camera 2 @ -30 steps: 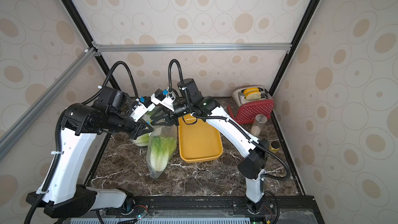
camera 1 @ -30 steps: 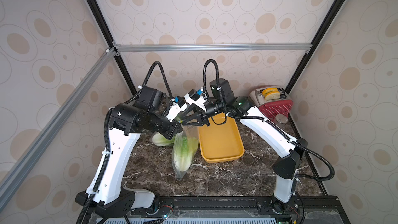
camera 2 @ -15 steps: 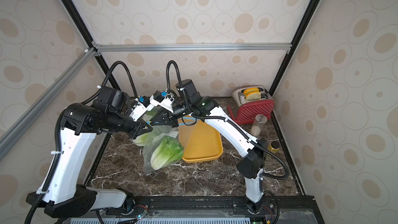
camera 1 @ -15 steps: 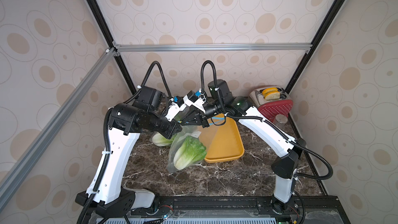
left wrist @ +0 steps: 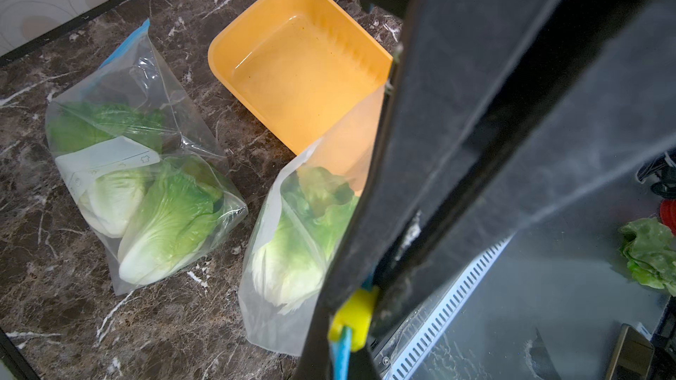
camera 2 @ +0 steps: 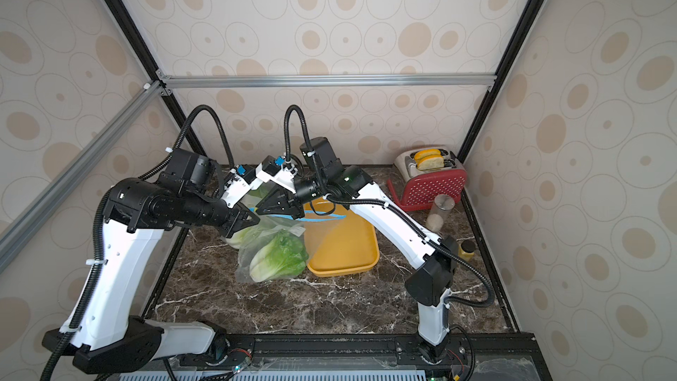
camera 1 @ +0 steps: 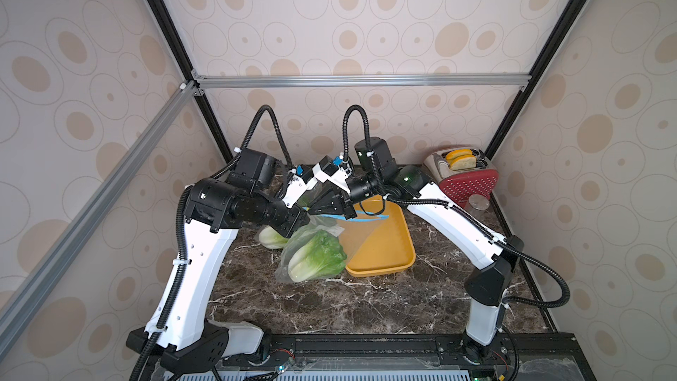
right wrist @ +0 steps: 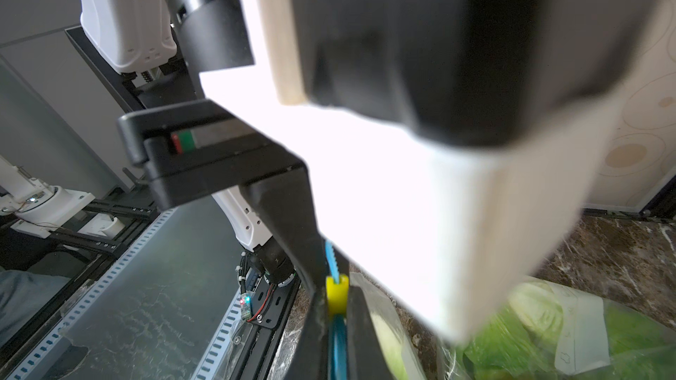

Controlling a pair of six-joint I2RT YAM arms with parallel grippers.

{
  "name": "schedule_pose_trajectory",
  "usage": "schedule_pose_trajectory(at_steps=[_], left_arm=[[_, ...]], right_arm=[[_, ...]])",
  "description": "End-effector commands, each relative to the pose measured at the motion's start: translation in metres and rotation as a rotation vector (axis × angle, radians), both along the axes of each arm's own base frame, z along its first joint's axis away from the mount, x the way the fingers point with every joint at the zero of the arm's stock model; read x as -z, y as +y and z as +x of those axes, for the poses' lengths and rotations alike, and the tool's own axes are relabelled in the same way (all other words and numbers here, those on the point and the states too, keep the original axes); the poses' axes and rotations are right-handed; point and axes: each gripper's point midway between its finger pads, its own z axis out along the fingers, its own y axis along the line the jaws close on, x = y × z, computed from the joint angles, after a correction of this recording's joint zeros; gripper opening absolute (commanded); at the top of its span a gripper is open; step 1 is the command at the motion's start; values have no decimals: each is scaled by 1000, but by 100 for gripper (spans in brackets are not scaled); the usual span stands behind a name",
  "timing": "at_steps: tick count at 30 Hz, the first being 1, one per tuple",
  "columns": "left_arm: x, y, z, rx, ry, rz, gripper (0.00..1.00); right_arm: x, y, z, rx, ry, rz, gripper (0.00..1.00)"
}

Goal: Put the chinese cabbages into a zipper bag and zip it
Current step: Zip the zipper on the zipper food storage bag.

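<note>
A clear zipper bag [camera 1: 293, 262] hangs tilted above the marble top with one chinese cabbage [camera 1: 318, 256] inside, green leaves toward the tray. Its blue zip strip [camera 1: 366, 214] stretches out over the tray. My left gripper [camera 1: 306, 216] and right gripper [camera 1: 315, 210] meet tip to tip at the bag's top edge, both shut on the strip. The yellow slider [right wrist: 336, 292] sits at the right fingertips and shows again as the slider [left wrist: 353, 318] at the left ones. A second bag [left wrist: 139, 177] lies on the table with two cabbages in it.
A yellow tray [camera 1: 384, 265] lies right of the hanging bag. At the back right stand a red toaster [camera 1: 465, 177] holding bread, a glass jar [camera 1: 476, 203] and a small jar [camera 2: 466, 249]. Both forearms reach in above the table's back middle.
The bag hung straight down a second ago. Its bottom has swung up and to the left, and the zip strip now stretches over the tray. My right gripper has closed on the strip.
</note>
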Motion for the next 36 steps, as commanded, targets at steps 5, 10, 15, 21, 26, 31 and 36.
schedule_pose_trajectory(at_steps=[5, 10, 15, 21, 26, 31, 36], left_arm=[[-25, 4, 1, -18, -137, -38, 0], [-27, 7, 3, -41, -155, -31, 0], [-28, 10, 4, -59, -174, -27, 0], [-36, 19, 13, -147, -217, -26, 0], [-43, 35, 26, -260, -281, -3, 0], [-48, 49, 31, -352, -315, 25, 0], [-47, 54, 31, -375, -323, 33, 0]], right_arm=[[3, -19, 0, 51, 10, -33, 0], [4, -30, 3, 84, 20, -44, 0], [3, -40, 5, 120, 21, -43, 0], [4, -54, 8, 173, 30, -61, 0], [10, -66, 6, 217, 35, -92, 0], [19, -88, 12, 300, 51, -121, 0], [24, -110, 20, 378, 63, -130, 0]])
